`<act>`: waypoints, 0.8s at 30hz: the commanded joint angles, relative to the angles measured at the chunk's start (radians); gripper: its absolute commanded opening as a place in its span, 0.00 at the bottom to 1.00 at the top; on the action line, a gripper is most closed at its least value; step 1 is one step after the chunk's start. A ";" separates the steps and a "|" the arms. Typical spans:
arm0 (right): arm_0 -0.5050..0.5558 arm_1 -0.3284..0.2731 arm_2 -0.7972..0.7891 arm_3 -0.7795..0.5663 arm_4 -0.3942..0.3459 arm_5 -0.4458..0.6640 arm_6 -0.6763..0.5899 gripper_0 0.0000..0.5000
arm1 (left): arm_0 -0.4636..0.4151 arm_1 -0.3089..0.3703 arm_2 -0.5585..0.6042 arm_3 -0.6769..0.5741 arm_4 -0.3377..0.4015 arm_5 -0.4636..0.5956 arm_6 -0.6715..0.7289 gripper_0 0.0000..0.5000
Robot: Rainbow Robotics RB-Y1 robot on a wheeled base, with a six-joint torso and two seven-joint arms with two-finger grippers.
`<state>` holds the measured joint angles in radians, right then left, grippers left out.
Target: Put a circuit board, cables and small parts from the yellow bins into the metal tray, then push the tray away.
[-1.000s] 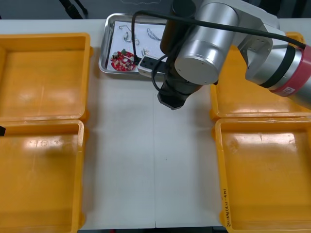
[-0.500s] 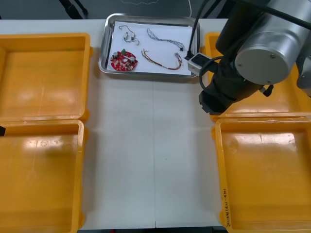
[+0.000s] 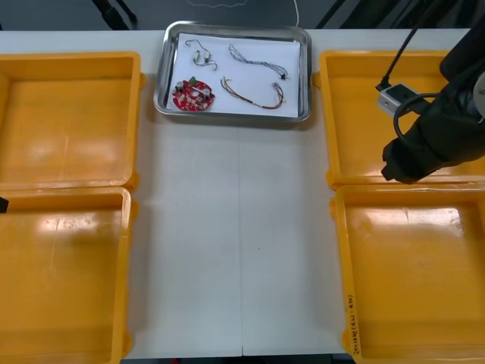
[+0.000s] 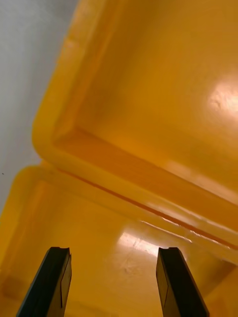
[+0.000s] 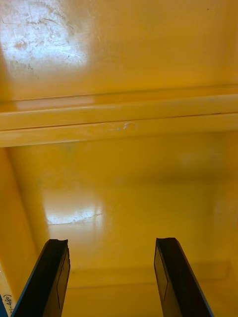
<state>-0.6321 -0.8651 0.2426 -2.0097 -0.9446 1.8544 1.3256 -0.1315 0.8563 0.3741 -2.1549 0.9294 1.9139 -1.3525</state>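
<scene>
Right tool point(image 4: 113, 256), fingers apart and empty, swings clear of the loaded metal tray point(image 3: 235, 115) toward the yellow bins point(image 3: 355, 114); task looks finished.

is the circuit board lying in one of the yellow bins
No, the round red circuit board lies inside the metal tray, on its white lining.

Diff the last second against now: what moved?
The right gripper, open and empty, swung from the tray's near edge toward the robot's right and now hangs over the rim between the two right bins. The tray, circuit board and cables stayed put. The left gripper is open over the left bins.
</scene>
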 commanded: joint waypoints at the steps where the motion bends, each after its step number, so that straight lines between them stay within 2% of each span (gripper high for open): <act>1: 0.088 -0.054 -0.115 -0.044 -0.017 0.017 -0.022 1.00 | 0.015 0.012 0.029 -0.025 0.006 0.006 -0.022 1.00; 13: 0.296 -0.038 -0.287 -0.098 0.000 0.011 -0.037 1.00 | 0.015 0.012 0.029 -0.025 0.006 0.006 -0.022 1.00; 24: 0.367 0.011 -0.375 -0.103 0.036 0.008 -0.043 1.00 | 0.015 0.012 0.029 -0.025 0.006 0.006 -0.022 1.00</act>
<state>-0.2799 -0.8636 -0.0849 -2.0850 -0.9223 1.8646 1.3233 -0.1298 0.8563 0.3742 -2.1549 0.9295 1.9139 -1.3525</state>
